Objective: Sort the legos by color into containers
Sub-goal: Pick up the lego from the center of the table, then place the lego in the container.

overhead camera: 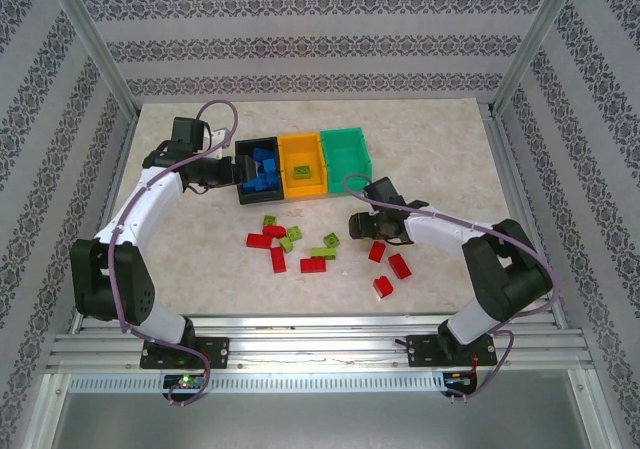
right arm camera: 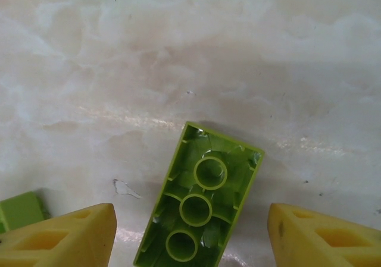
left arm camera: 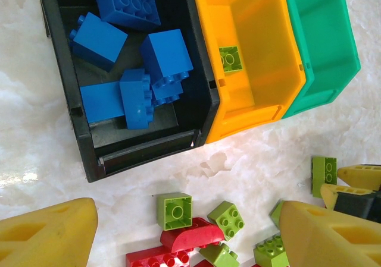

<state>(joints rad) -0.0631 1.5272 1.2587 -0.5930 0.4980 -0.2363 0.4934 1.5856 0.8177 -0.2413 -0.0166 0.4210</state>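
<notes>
Upturned lime lego (right arm camera: 199, 203) between right gripper (right arm camera: 191, 219) fingers (right arm camera: 65, 237)

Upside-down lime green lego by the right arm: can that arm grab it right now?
Probably yes. In the right wrist view the lime green lego lies hollow side up on the table between the open jaws, with nothing on top of it; another lime piece sits apart.

**Bright, even light, with glare on the glossy marble**

From above, light falls evenly and the arms throw only short, faint shadows. A white strip of glare runs along the near rail (overhead camera: 320, 331). In the left wrist view the table (left arm camera: 36, 154) washes out to white at the left, while the inside of the black bin (left arm camera: 149, 150) stays readable. In the right wrist view a pale reflection streaks the table, and the lime brick (right arm camera: 199, 201) casts a soft shadow along its upper right edge.
</notes>
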